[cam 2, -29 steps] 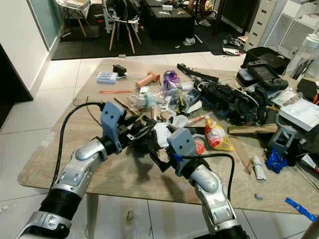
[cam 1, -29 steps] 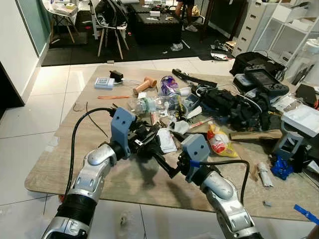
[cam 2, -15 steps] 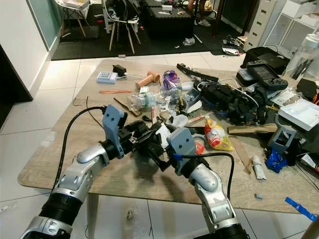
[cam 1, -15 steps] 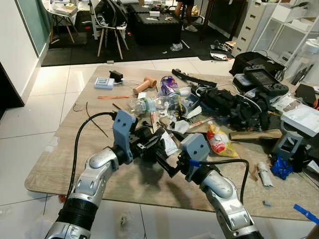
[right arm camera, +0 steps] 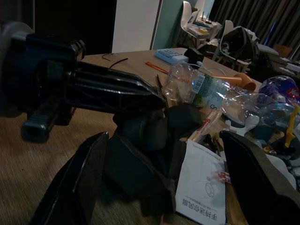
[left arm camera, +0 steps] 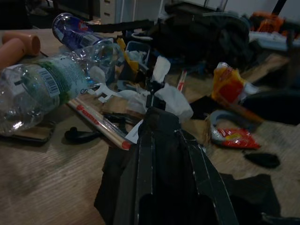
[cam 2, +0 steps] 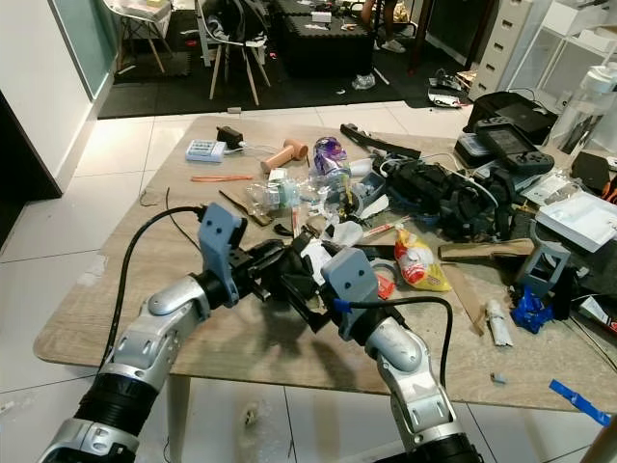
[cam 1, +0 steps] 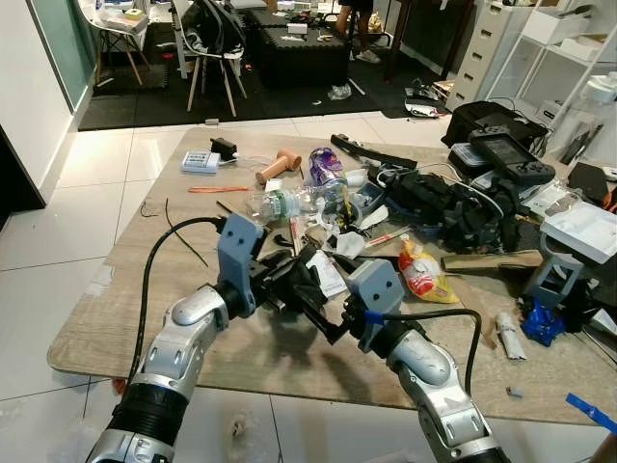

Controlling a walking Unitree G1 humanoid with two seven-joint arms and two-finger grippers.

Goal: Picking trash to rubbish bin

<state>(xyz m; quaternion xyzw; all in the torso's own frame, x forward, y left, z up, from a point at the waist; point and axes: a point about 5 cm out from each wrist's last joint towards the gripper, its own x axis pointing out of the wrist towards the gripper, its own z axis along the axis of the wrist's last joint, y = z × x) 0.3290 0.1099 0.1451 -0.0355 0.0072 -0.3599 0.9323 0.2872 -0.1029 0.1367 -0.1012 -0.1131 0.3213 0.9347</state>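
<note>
**Both end effectors meet at a dark scrap on the cluttered tabletop**

Your left end effector (cam 1: pixel 307 273) has its fingers pressed together on a black crumpled piece of trash (left arm camera: pixel 243 187), low over the wooden tabletop (cam 1: pixel 96 318). Your right end effector (cam 1: pixel 323 323) sits just beside it with its fingers spread wide on either side of that same dark piece. Just past them you have a white printed slip (right arm camera: pixel 204 180), then a clear plastic bottle (cam 1: pixel 280 204) on its side, a red and yellow wrapper (cam 1: pixel 422 270) and a black bag (cam 1: pixel 453 207).
</note>
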